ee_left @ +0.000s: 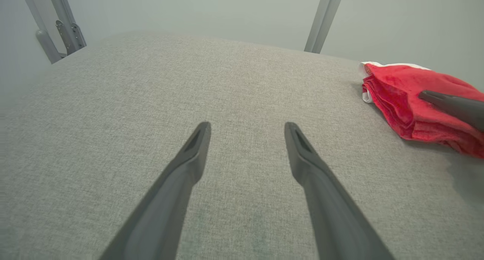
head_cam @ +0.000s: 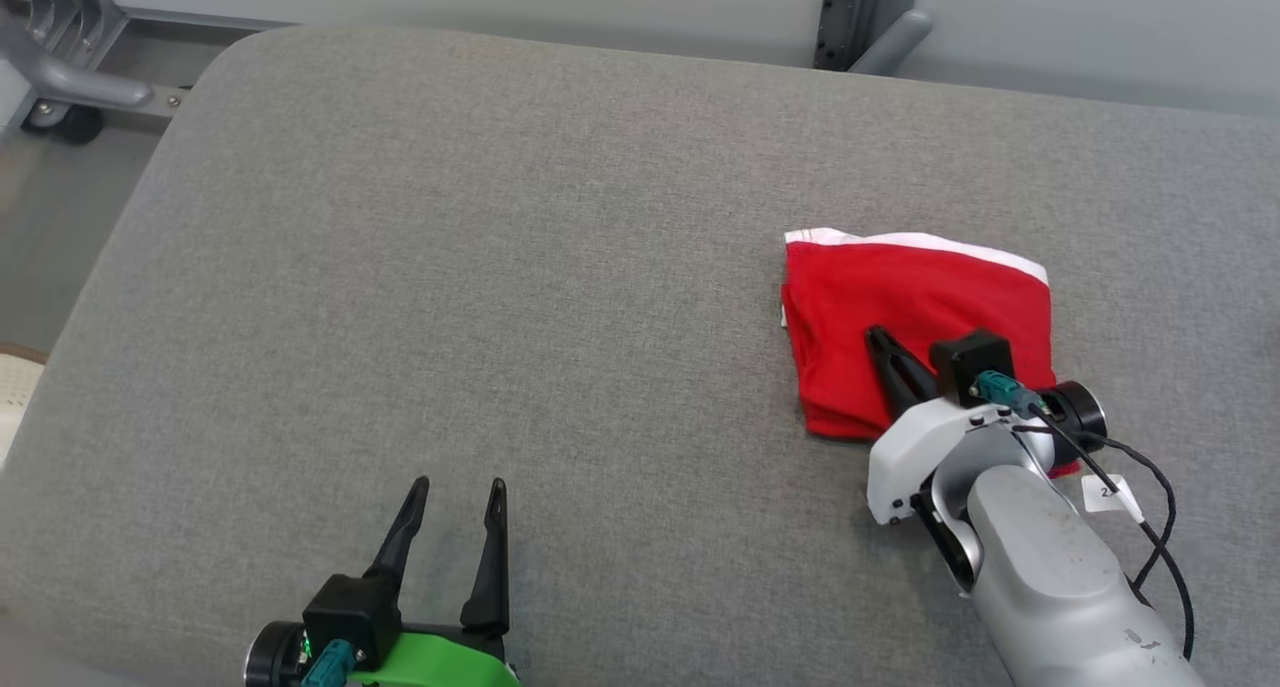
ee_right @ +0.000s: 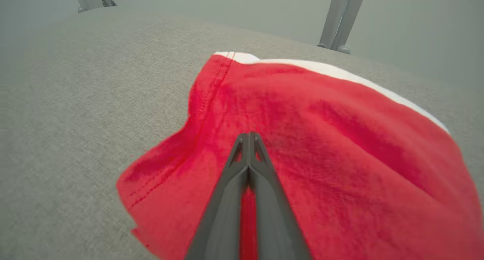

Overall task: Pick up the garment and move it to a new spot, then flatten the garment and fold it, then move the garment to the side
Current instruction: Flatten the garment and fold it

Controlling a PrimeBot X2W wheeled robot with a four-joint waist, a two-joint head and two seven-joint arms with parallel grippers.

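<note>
Lab-like test space: grey padded table [head_cam: 500,217], wheeled metal frame [head_cam: 70,82], metal post [head_cam: 865,17].

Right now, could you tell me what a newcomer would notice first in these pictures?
The red garment, white-edged, lies folded at the right of the grey table. The right gripper, shut, points its tips onto it. The left gripper hangs open over bare table at the lower left of the head view.

Grey fabric-covered table [head_cam: 500,217], folded red garment [head_cam: 900,297] lying on its right part
</note>
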